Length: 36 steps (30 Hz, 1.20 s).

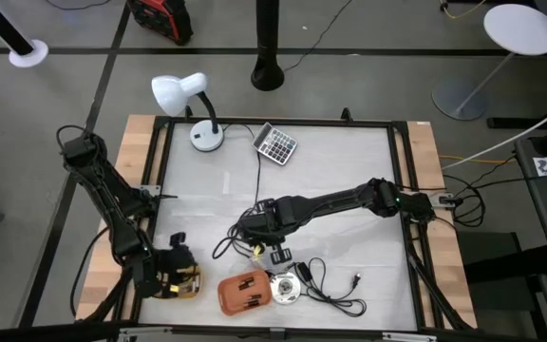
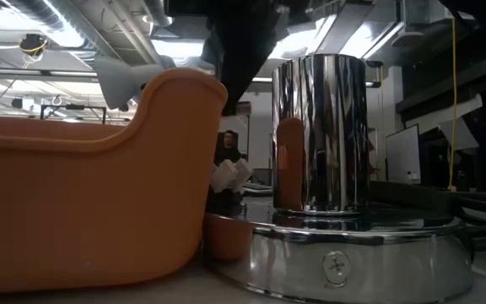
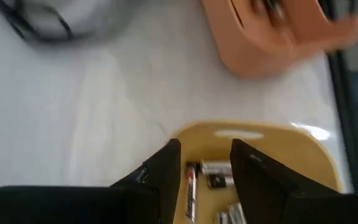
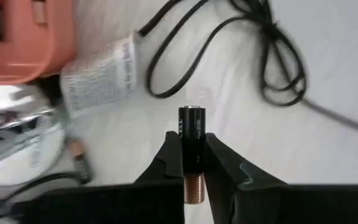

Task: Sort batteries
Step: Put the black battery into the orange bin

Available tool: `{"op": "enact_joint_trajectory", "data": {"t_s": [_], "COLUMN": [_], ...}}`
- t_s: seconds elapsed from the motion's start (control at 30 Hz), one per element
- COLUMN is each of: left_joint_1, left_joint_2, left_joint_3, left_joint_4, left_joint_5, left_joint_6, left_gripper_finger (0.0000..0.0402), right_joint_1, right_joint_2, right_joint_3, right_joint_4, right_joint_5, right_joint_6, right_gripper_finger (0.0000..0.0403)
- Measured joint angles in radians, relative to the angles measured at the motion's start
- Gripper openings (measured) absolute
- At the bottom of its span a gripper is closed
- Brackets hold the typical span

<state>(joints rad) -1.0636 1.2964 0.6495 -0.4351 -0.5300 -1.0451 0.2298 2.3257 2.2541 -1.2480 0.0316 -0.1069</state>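
My right gripper (image 4: 191, 142) is shut on a dark battery with a copper-coloured end (image 4: 191, 121). It hangs over the table's middle (image 1: 257, 239), just beyond the orange tray (image 1: 247, 292). A second small battery (image 4: 79, 160) lies on the table beside the chrome object (image 4: 17, 143). Dark batteries (image 1: 251, 284) lie in the orange tray. My left gripper (image 3: 207, 158) is open over the yellow tray (image 3: 278, 134), near the table's near-left corner (image 1: 180, 274). Several batteries (image 3: 215, 168) lie in that tray between its fingers. My right gripper pinches the dark battery by its middle (image 4: 191, 155) between the two fingers. The battery lies along the fingers. Its silvery-capped end (image 4: 191, 111) sticks out past the fingertips and its copper end (image 4: 192, 190) reaches back between them. It hangs clear of the table.
A black cable (image 4: 253, 50) loops across the table beyond the held battery, with a printed paper label (image 4: 98, 71) beside it. Toward the far edge are a calculator (image 1: 275, 144) and a white desk lamp (image 1: 183, 95). The chrome object (image 2: 319, 135) stands right next to the orange tray (image 2: 83, 186).
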Motion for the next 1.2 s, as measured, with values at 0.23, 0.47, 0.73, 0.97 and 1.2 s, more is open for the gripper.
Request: {"op": "enact_joint_trajectory", "data": {"t_s": [0.23,0.47,0.73,0.97,1.2], "left_joint_1": [0.066,0.079,0.110,0.109,0.109], "left_joint_2": [0.000,0.000,0.000,0.000,0.000], "left_joint_3": [0.000,0.000,0.000,0.000,0.000], "left_joint_4": [0.000,0.007,0.051,0.156,0.218], "left_joint_5": [-0.105,-0.118,-0.141,-0.140,-0.140], "left_joint_6": [0.100,0.174,0.191,0.272,0.320], "left_gripper_finger": [0.0130,0.0130,0.0130,0.0130,0.0130], "right_joint_1": [0.013,0.073,0.132,0.157,0.156], "right_joint_2": [-0.002,0.010,0.081,0.133,0.133], "right_joint_3": [0.054,0.057,0.057,0.057,0.056], "right_joint_4": [0.085,0.339,0.445,0.444,0.437], "right_joint_5": [-0.261,-0.365,-0.335,-0.226,-0.216], "right_joint_6": [0.162,0.189,0.188,0.223,0.294], "right_gripper_finger": [0.0025,0.0025,0.0025,0.0051,0.0127]}}
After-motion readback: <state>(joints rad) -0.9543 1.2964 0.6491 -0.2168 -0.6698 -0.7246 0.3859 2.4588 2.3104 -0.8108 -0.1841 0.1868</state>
